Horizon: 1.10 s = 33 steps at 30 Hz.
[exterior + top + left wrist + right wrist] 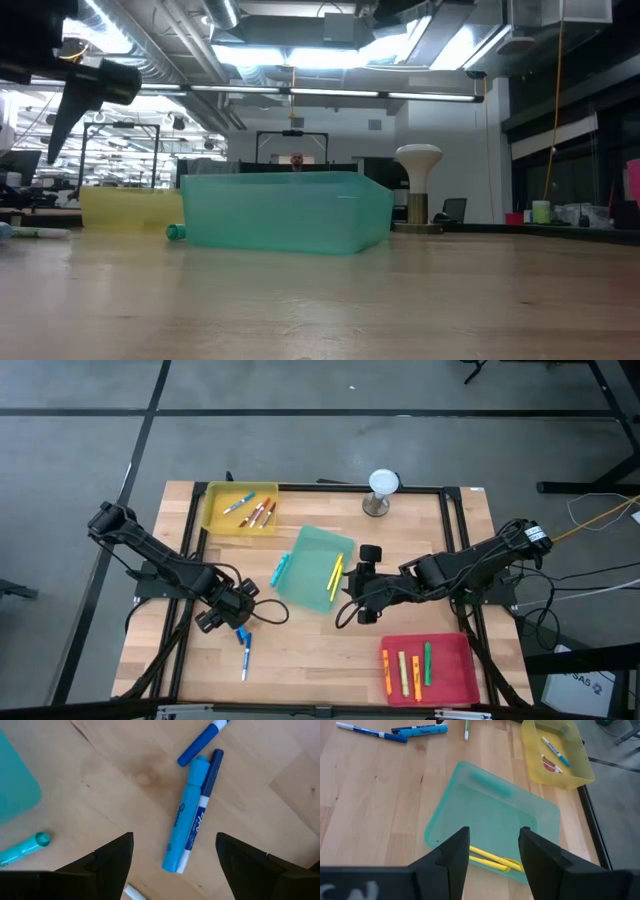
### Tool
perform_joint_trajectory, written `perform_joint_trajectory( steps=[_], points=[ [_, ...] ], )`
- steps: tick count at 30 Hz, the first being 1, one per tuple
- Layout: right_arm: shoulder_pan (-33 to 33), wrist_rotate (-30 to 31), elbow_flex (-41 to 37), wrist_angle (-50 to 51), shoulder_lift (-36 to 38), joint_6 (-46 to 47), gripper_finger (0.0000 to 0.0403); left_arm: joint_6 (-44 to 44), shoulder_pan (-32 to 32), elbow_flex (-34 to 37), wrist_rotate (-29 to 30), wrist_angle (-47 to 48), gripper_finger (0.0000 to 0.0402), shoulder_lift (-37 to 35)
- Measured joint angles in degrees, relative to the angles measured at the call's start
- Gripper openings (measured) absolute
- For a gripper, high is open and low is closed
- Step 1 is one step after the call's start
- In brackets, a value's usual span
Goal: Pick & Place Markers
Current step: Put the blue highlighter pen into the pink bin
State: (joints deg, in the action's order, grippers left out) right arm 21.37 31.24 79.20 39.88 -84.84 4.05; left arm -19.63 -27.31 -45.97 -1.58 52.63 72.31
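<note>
In the left wrist view a light blue marker (184,822) and a white-barrelled dark blue marker (204,805) lie side by side on the wooden table. My left gripper (175,857) hangs open above them, pointing down, one finger on each side and touching nothing. Another blue marker (202,741) lies just beyond, and a teal marker (24,848) lies beside the green tray (312,550). My right gripper (494,851) stands open over the green tray's near edge, above two yellow markers (490,859) lying in it.
A yellow tray (215,520) at the far left holds several markers. A red tray (448,685) at the near right holds several more. A white-topped stand (383,490) rises at the far edge. Bare wood lies between the green and red trays.
</note>
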Motion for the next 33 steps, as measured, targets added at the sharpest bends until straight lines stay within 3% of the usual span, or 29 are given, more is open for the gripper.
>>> perform_joint_trajectory(
  steps=[21, 33],
  points=[
    [0.0, 0.0, 0.0, -0.3, 0.0, 0.0, 0.0168, 1.3, 0.0, 7.4, -1.6, -12.6, 0.0278, 0.0],
    [0.0, 0.0, 0.0, -0.3, 0.0, 0.0, 0.0168, 3.0, 0.7, 6.3, -2.2, -19.1, 0.0278, 4.6]
  ],
)
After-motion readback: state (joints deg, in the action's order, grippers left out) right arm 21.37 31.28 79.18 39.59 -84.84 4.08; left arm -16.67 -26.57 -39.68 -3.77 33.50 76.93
